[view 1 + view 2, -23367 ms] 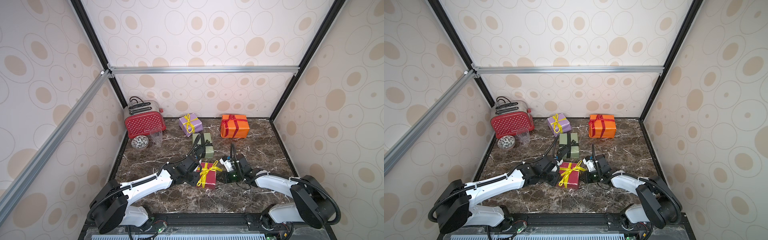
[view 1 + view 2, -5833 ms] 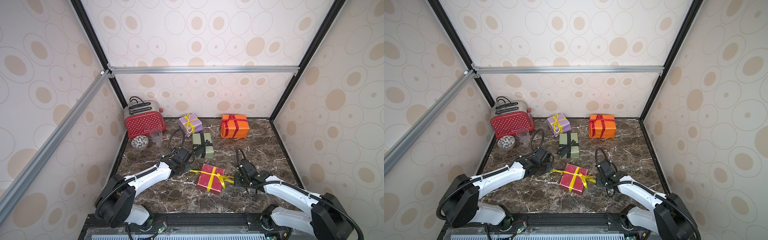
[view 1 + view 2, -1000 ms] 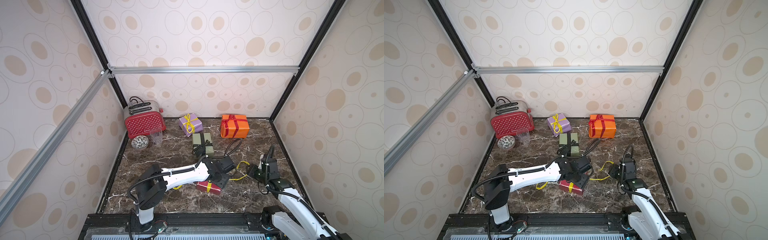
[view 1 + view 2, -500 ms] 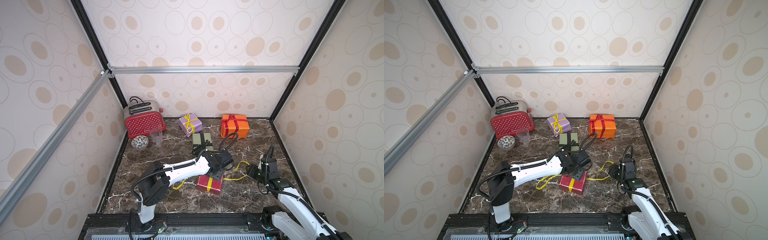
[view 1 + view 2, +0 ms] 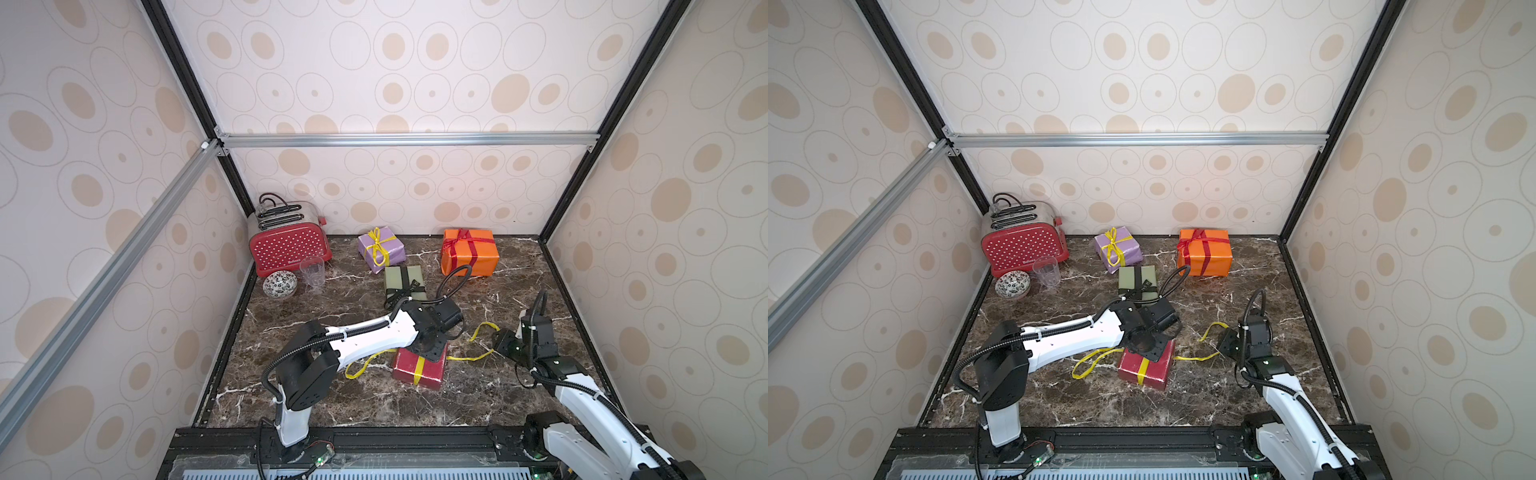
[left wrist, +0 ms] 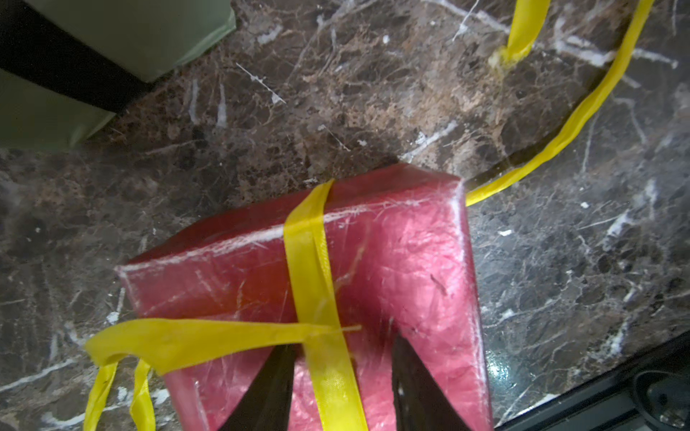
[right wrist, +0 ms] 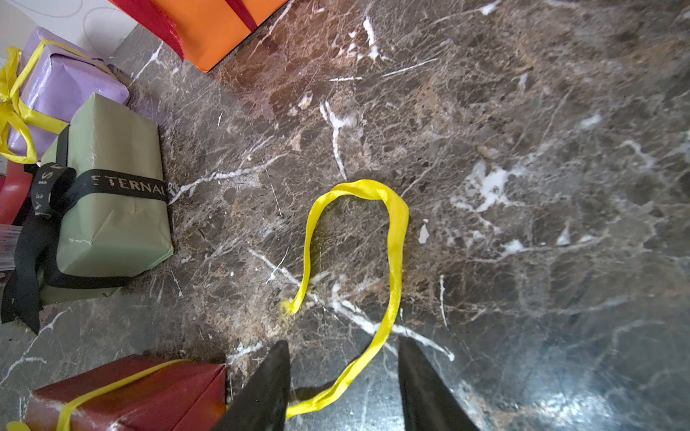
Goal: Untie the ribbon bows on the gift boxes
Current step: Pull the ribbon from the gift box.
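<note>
Marble table (image 5: 332, 395): dark, white-veined top carrying four gift boxes, a toaster and both arms.
Red toaster (image 5: 289, 249): white-dotted, standing in the far left corner against the wall.
Orange box (image 5: 473, 257): the largest parcel, at the back right, with its red ribbon (image 5: 467, 245) tied in a bow on top.
Lilac box (image 5: 392, 245): at the back centre, near the orange box, its yellow bow (image 5: 376, 249) tied.
Olive box (image 5: 405, 278): just in front of the lilac box, bound by a black ribbon (image 7: 123, 184) with pale lettering and tied in a bow.
Dark red box (image 5: 430, 372): nearest the front, mid-table, between the two grippers; a yellow band crosses its top, with no bow on it.
Left gripper (image 6: 341, 345): poised over the dark red box, claw spread, its fingers standing either side of the yellow band without closing on it.
Right gripper (image 7: 343, 341): low over the marble to the right of the dark red box, claw spread, a yellow strand passing between its fingers.
Patterned bowl (image 5: 279, 284): just in front of the toaster.
Clear cup (image 5: 312, 270): upright beside the bowl.
Loose yellow ribbon (image 7: 395, 239): trailing from the dark red box across the marble, curling into a loop ahead of the right gripper; another tail (image 5: 357, 370) lies on the box's left side.
</note>
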`<state>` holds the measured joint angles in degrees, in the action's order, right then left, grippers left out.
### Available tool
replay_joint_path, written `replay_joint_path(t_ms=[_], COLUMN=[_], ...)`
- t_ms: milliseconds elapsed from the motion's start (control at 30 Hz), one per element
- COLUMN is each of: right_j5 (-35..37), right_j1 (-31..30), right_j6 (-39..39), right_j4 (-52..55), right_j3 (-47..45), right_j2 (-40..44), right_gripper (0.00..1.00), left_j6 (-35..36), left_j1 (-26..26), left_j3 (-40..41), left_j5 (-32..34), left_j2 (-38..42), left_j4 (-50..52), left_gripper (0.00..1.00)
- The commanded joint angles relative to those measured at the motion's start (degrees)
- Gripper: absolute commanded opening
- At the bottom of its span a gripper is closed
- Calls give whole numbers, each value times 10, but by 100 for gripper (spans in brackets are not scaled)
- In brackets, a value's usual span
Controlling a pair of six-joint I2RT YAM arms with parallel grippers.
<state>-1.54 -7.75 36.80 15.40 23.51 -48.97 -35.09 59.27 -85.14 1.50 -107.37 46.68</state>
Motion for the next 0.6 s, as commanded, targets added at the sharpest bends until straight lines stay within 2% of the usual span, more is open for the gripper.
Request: replay_joint_path(t_ms=[0, 100, 300, 567], right_j5=[-4, -7, -14, -53], right_j1=[3, 2, 3, 3], right_j6=[0, -1, -3, -6], right_j4=[1, -1, -3, -31], right_j3=[8, 8, 8, 2], right_j2=[0, 0, -1, -12], right_gripper=[49, 49, 49, 49], left_j6=[1, 4, 2, 17], left_j1=[0, 0, -1, -1], left_j3=[-6, -17, 7, 27], left_j5=[-9, 2, -12, -36], left_j2=[-9, -20, 3, 75], left_j4=[1, 9, -44, -141], left_gripper=[34, 19, 1, 0])
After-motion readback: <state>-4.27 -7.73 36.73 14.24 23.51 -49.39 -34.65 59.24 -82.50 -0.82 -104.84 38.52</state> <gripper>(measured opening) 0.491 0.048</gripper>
